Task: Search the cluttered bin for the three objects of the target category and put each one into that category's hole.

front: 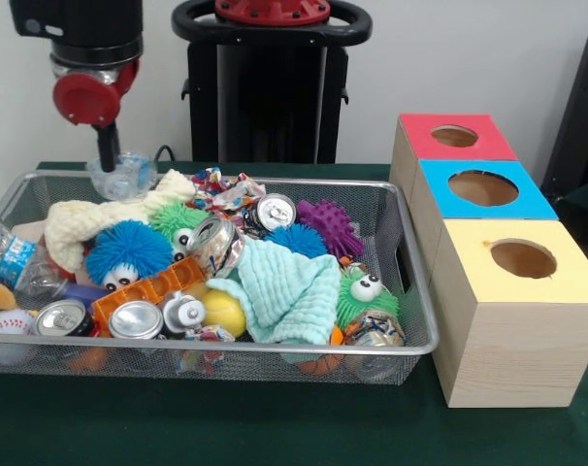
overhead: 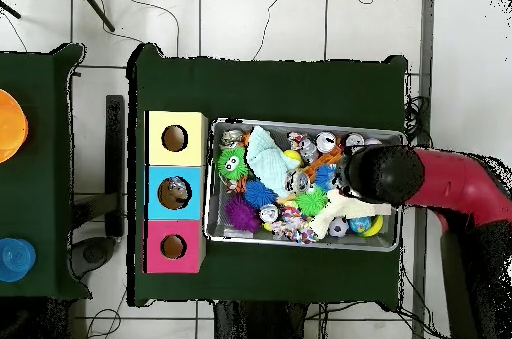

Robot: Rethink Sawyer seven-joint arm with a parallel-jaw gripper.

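The wire mesh bin [front: 275, 347] is full of clutter; it also shows in the overhead view [overhead: 209, 217]. My gripper [front: 110, 167] hangs over the middle of the bin's left half, shut on a see-through plastic bottle [front: 125, 178] held above the rim. In the overhead view the arm's head [overhead: 386, 173] hides the gripper and that bottle. A second bottle with a blue label [front: 15, 258] lies at the bin's left end. The blue-topped box's hole [front: 483, 187] is to the right of the bin; in the overhead view something pale shows inside the hole [overhead: 174, 192].
A red-topped box [front: 456, 137] and a yellow-topped box [front: 523, 258] flank the blue one. The bin holds several cans [front: 135, 319], fuzzy googly-eyed balls [front: 127, 252], a mint cloth [front: 289, 291], a cream cloth [front: 81, 221], a purple spiky ball [front: 331, 224] and a baseball [front: 9, 328].
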